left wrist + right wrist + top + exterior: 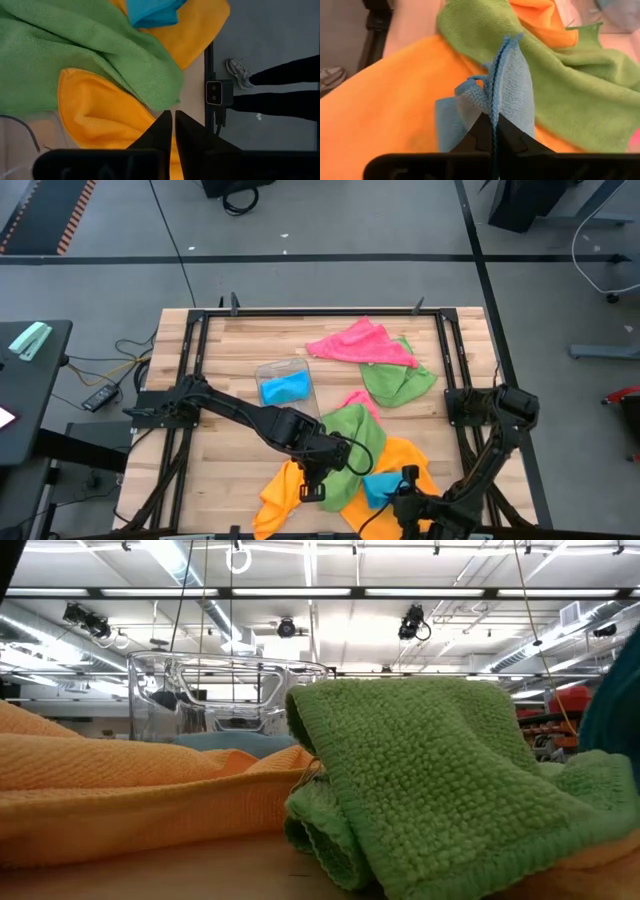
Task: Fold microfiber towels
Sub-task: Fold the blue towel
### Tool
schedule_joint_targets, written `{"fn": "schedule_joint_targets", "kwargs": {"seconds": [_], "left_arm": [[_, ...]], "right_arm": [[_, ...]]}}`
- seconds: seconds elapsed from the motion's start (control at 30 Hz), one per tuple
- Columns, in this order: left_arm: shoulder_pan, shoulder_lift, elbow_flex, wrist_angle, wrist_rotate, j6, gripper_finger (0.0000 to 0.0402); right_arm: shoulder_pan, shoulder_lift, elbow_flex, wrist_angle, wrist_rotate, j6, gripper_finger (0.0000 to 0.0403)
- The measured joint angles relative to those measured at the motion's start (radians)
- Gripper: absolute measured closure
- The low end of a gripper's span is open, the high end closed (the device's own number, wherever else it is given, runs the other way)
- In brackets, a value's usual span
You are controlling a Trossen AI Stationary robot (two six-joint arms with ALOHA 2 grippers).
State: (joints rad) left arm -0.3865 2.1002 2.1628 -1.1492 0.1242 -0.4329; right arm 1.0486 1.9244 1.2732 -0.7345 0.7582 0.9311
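Pinching a blue towel (512,95) edge, the right gripper (492,131) sits at the near table edge.
Just beside it, left gripper (173,131) is clenched, empty, above the orange towel (290,490). Beyond lies a green towel (350,442), then the tray (285,383), then pink (360,342) and green cloths — only the blue towel in the tray folded so far.

Wooden slatted table (220,350) inside a black frame. Directly on it: a pink towel (358,343) and a green towel (398,383) on the far side from both grippers; a clear plastic tray (285,383); and an orange towel (285,498) beneath the left gripper (312,492).
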Motion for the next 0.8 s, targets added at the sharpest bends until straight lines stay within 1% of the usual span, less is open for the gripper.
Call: {"fn": "schedule_joint_targets", "kwargs": {"seconds": [0.13,0.33,0.43,0.57,0.67,0.8], "left_arm": [[0.002,0.0,0.0,0.012,0.0,-0.001,0.0374],[0.001,0.0,0.0,0.021,0.0,-0.001,0.0383],[0.002,0.0,0.0,0.022,0.0,-0.001,0.0382],[0.001,0.0,0.0,0.022,0.0,-0.005,0.0377],[0.0,0.0,0.0,0.022,0.0,-0.008,0.0375],[-0.004,0.0,0.0,0.022,0.0,-0.006,0.0379]], "right_arm": [[-0.024,0.0,-0.007,-0.004,0.0,-0.007,0.0396],[-0.059,0.0,-0.008,-0.023,0.0,-0.087,0.0397],[-0.076,0.0,-0.008,-0.027,0.0,-0.123,0.0397],[-0.093,0.0,-0.008,-0.027,0.0,-0.122,0.0397],[-0.088,0.0,-0.008,-0.007,-0.005,-0.135,0.0397],[-0.058,0.0,-0.008,0.026,-0.042,-0.186,0.0397]]}}
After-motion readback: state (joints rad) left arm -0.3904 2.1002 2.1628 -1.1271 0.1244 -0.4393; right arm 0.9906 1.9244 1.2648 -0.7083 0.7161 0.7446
